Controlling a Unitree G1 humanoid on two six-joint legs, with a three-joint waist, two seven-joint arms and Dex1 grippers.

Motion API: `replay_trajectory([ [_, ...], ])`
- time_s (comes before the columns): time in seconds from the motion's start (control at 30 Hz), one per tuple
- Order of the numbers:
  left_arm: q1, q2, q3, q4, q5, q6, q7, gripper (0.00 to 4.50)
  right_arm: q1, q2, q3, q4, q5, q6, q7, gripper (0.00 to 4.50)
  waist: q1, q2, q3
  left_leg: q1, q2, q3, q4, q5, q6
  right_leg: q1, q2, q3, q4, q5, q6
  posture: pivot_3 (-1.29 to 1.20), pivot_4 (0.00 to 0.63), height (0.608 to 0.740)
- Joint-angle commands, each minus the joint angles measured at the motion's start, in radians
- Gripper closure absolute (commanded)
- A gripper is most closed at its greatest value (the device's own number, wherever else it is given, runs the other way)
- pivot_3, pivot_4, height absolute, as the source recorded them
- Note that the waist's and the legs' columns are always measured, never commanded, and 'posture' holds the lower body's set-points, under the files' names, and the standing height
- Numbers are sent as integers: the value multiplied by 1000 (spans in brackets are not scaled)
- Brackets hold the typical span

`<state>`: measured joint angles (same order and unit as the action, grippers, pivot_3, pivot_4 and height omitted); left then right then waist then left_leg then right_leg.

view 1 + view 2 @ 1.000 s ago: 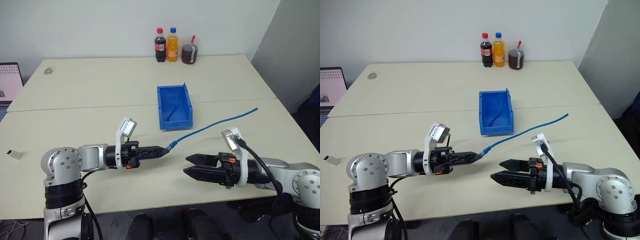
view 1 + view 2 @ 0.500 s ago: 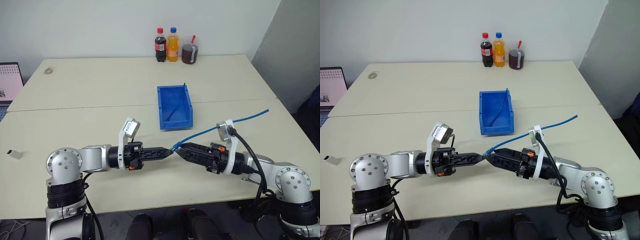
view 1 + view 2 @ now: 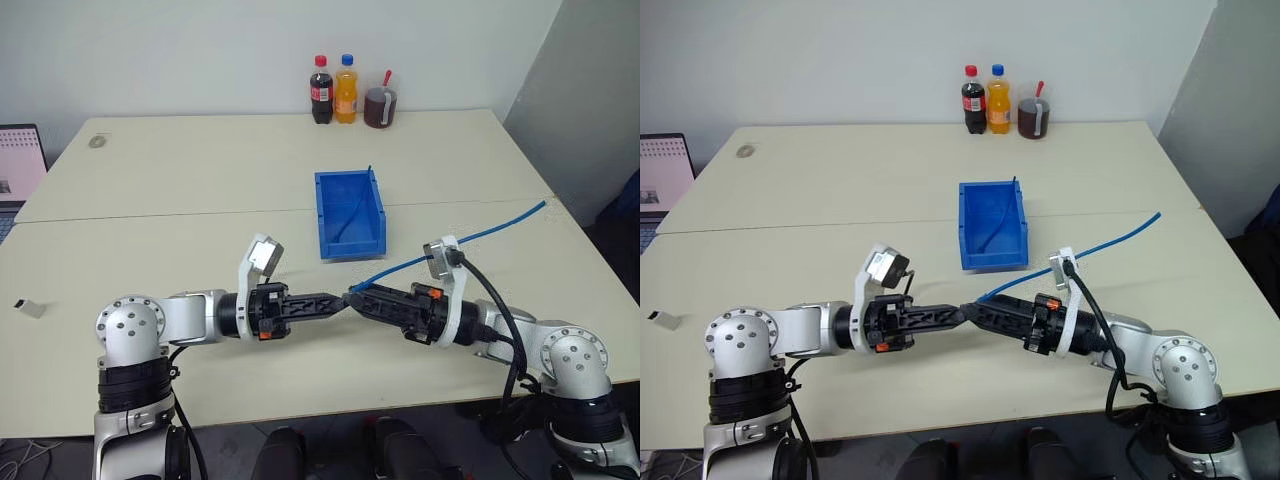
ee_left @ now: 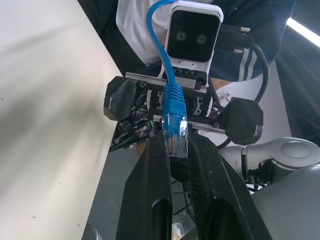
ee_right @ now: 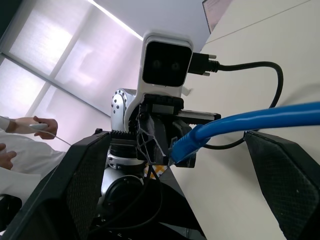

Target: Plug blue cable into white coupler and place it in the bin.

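Note:
My left gripper points right and is shut on the clear plug end of the blue cable; the plug stands clamped between its black fingers. From there the cable runs up and right, over my right wrist, toward the table's right edge. Facing it tip to tip, my right gripper is open, and the cable passes between its spread fingers. The white coupler lies alone near the table's left edge, far from both grippers. The blue bin stands just beyond the grippers, mid-table.
A thin blue strand lies inside the bin. Two bottles and a cup with a straw stand at the table's far edge. A laptop sits off the left edge. A person's hand shows in the right wrist view.
My right gripper has swung left and up from open table space until its open fingers meet the left gripper's tip around the cable. The cable's far end has shifted right.

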<state>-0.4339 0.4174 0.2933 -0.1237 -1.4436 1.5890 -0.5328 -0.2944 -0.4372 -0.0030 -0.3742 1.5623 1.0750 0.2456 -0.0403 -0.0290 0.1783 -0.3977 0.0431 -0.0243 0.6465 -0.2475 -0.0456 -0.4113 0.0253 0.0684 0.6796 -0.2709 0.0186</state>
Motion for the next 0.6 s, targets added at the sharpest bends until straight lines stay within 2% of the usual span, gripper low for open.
replay_trajectory([
  [0.03, 10, 11, -14, -2, -74, -31, 33, 4317, -28, 7, 2, 9, -9, -16, 30, 177, 0, 0, 0, 0, 0, 0, 0, 0, 0, 0, 0, 0, 0, 0, 0, 0, 150, 740],
  [0.1, 13, 19, -22, 0, -96, -42, 49, 4317, -35, 9, 2, 17, -10, -16, 35, 425, 0, 0, 0, 0, 0, 0, 0, 0, 0, 0, 0, 0, 0, 0, 0, 0, 150, 740],
  [0.2, 16, 32, -37, 6, -130, -63, 74, 4317, -39, 12, 1, 23, -9, -14, 41, 1070, 0, 0, 0, 0, 0, 0, 0, 0, 0, 0, 0, 0, 0, 0, 0, 0, 150, 740],
  [0.6, 28, 99, -106, 21, -213, -142, 120, 4317, -28, -9, -9, 23, -21, -6, 73, 4078, 0, 0, 0, 0, 0, 0, 0, 0, 0, 0, 0, 0, -1, 0, 0, 0, 150, 740],
])
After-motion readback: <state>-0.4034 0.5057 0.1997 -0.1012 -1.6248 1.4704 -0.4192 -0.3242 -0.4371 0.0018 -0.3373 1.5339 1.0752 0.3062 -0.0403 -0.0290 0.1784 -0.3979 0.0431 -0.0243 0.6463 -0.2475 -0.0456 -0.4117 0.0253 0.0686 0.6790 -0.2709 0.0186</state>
